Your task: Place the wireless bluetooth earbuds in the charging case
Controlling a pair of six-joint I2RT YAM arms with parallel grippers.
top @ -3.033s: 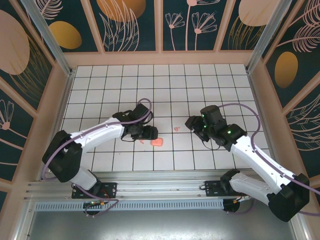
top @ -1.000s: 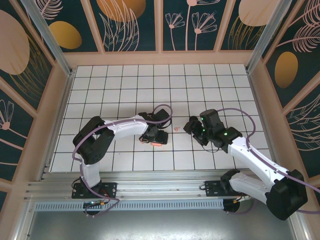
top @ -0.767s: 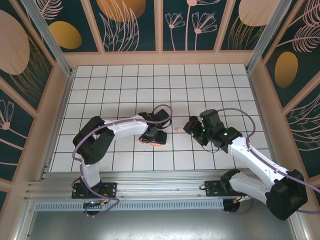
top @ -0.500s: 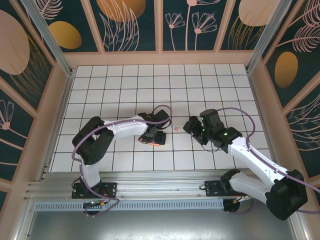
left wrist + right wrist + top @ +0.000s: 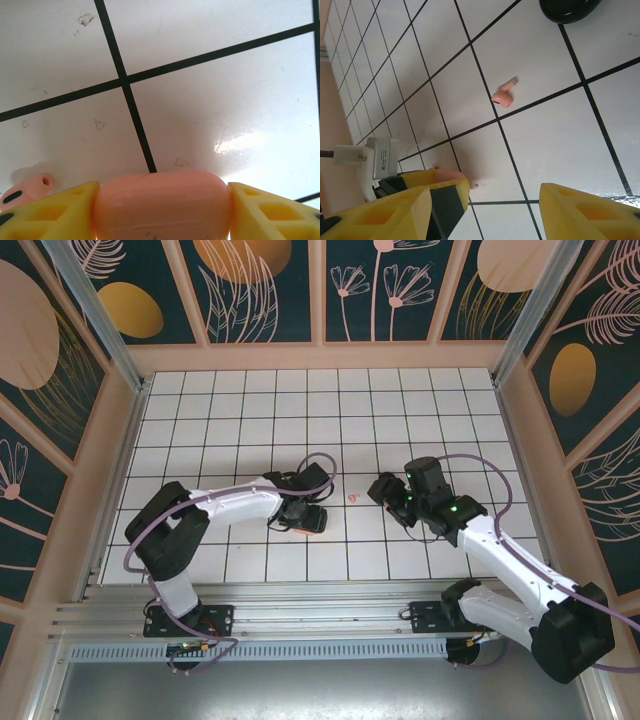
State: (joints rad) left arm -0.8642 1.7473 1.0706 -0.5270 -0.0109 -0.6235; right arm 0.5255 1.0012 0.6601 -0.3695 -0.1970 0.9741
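The pink charging case [image 5: 162, 205] lies closed on the white tiles, and my left gripper [image 5: 162, 200] is shut on it, one yellow finger [image 5: 55, 212] pressed against each end. A pink earbud [image 5: 27, 189] lies just to the left of that finger. In the top view the left gripper [image 5: 303, 516] sits near the table's middle. Another pink earbud [image 5: 504, 94] [image 5: 352, 498] lies loose on a tile between the two grippers. My right gripper [image 5: 485, 210] [image 5: 384, 489] hangs open above the tiles, nothing between its fingers. It faces the held case [image 5: 447, 173].
A dark rounded object [image 5: 568, 9] sits on the tile beyond the loose earbud, cut off by the frame edge. Wooden walls [image 5: 110, 450] fence the tiled table [image 5: 330, 410] on three sides. Bare tiles stretch behind both grippers.
The left gripper's jaws have narrowed onto the pink case, and that arm's elbow has swung out to the left. The right arm has hardly moved.
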